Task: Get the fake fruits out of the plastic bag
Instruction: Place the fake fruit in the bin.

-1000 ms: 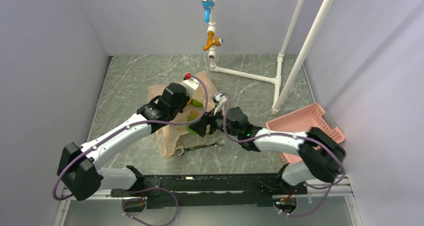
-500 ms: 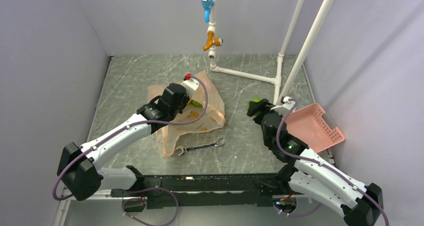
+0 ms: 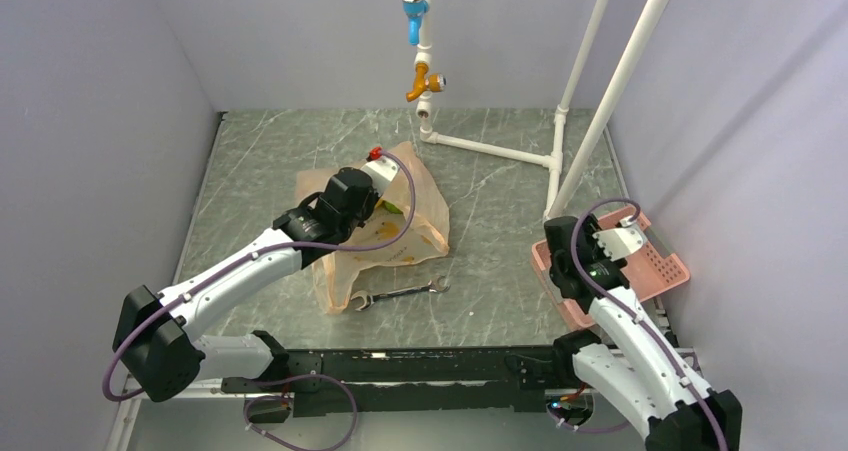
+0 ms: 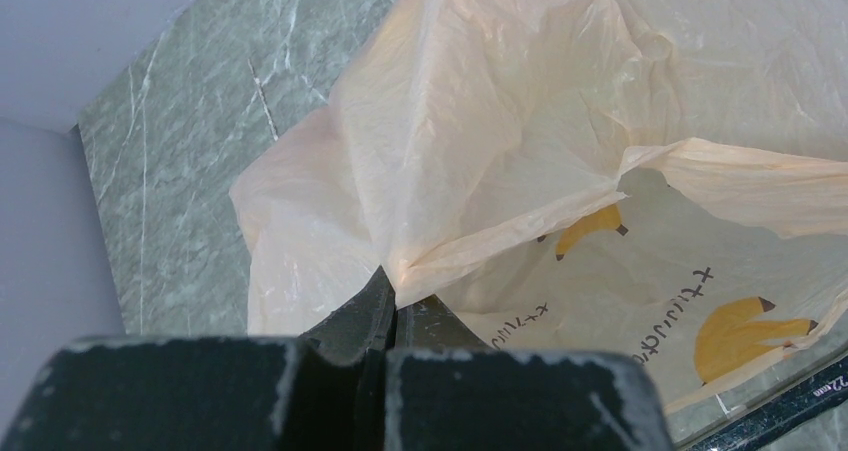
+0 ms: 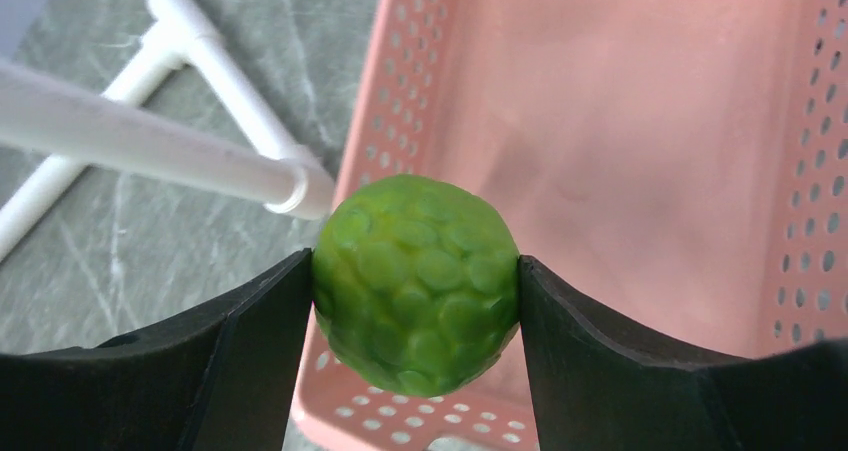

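Fruit: I have one bumpy green ball point(image 5: 416, 271) out of the bag, gripped on both sides by my right claw point(image 5: 414, 301).
Where it is: it hangs over the lower-left rim of the pink basket point(image 5: 620, 151) in the wrist view, at the right of the overhead frame.
What changed: a second ago this claw was down at the bag's mouth in mid-frame. Half a second ago it was in transit with the ball, and now it sits above the basket.
Bag: the peach bag point(image 3: 425, 221) lies mid-frame on the worktop point(image 3: 270, 161), where it was.
Left claw: my left claw point(image 4: 392, 306) stays pinched narrow on a fold of the bag's rim, holding the mouth up.
Left inside: there is a hint of green point(image 3: 396, 209) by the left wrist. I can't count what remains.
Meaning: by my reading one fruit is cleared and letting go comes next. The ball is close to the rim, so I'd move further in first.
Nearby: a wrench point(image 3: 400, 294) lies just below the bag, and a white pipe point(image 5: 150, 146) crosses the upper left of the wrist view.
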`<state>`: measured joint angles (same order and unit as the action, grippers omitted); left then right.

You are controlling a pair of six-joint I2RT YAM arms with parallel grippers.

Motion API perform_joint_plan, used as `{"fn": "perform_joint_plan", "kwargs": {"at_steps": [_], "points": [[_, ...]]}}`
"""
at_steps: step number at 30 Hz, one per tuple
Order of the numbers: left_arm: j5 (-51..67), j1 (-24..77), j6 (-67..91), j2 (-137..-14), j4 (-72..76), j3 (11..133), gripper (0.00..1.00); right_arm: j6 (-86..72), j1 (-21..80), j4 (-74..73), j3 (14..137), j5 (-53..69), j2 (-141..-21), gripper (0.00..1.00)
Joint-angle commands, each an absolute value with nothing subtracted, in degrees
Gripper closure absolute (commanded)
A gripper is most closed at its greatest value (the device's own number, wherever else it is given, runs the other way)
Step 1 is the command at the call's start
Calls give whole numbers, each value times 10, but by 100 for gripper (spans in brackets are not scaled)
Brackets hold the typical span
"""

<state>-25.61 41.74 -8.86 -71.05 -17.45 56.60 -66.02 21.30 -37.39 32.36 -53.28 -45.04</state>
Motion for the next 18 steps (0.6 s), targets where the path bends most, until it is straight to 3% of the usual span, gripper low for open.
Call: {"fn": "perform_joint_plan", "kwargs": {"at_steps": [1, 4, 12, 17, 18], "points": [[-273, 424, -90, -698, -171, 587, 100, -605, 131, -326, 306, -417, -454, 100], [-271, 424, -91, -700, -171, 587, 100, -602, 101, -318, 299, -363, -475, 100], [-264, 425, -91, -703, -170, 587, 100, -605, 94, -287, 268, -307, -492, 88], [-265, 426, -91, -704, -173, 588, 100, -600, 88, -274, 261, -301, -502, 71], [-265, 426, -91, -704, -172, 587, 100, -597, 87, -271, 261, -301, -502, 63]]}}
